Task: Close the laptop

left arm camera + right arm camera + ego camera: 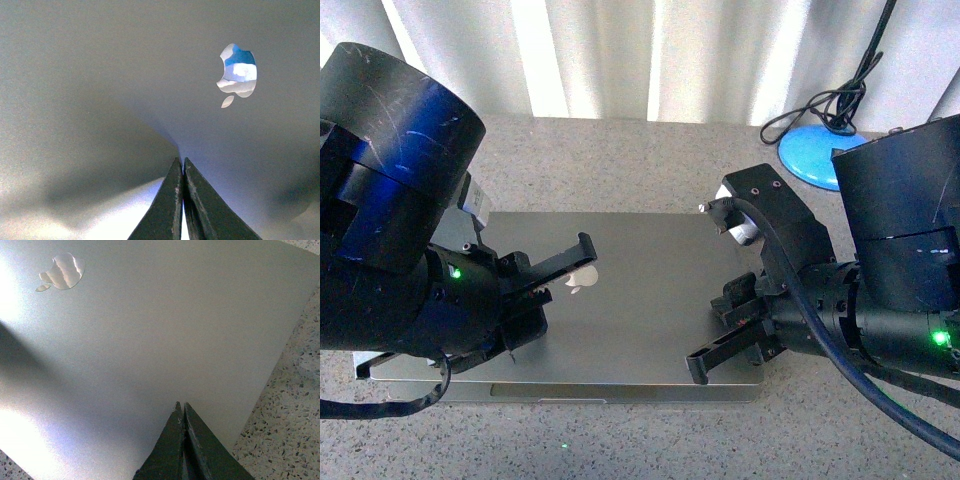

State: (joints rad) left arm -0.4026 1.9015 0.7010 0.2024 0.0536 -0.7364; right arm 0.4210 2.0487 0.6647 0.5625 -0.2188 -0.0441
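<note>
Where the laptop (640,310) lies: middle of the speckled bench (650,160), lid not quite down flat, silvery apple logo (582,278) facing up.
Left gripper (181,162): fingers pressed together, holding nothing, tips over the lid near the logo.
Right gripper (181,405): fingers pressed together, empty, over the lid's right part, near its edge.
Lamp base (815,155): blue, at the bench's far right corner.
</note>
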